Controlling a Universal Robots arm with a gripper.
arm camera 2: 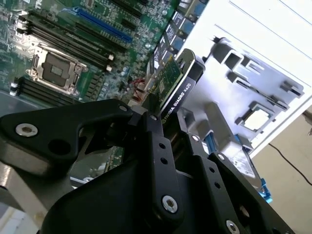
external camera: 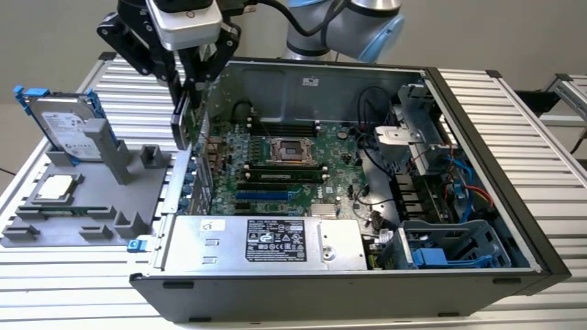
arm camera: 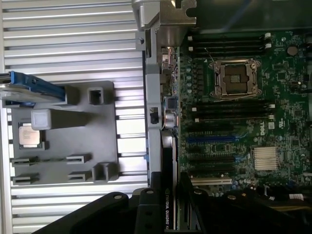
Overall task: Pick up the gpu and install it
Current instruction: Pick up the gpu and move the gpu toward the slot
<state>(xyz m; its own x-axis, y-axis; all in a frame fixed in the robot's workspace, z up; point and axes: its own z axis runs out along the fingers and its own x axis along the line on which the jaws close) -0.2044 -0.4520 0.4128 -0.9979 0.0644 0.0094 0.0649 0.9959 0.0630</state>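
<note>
Tight at the case wall (arm camera: 152,73), roomy inside
The motherboard (external camera: 275,172) lies open from above, boxed in by power supply (external camera: 266,242), drive cage (external camera: 454,251) and cables (external camera: 463,189). The pincer (external camera: 191,72) hangs its gpu (external camera: 181,117) just over that wall.

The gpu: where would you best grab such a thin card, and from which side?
Probably by its long upper edge, coming from above, as the gripper holds it here. Its fingers clamp the two flat faces of the gpu, so the thin card hangs upright, edge-down, above the open computer case with its lower edge free.
</note>
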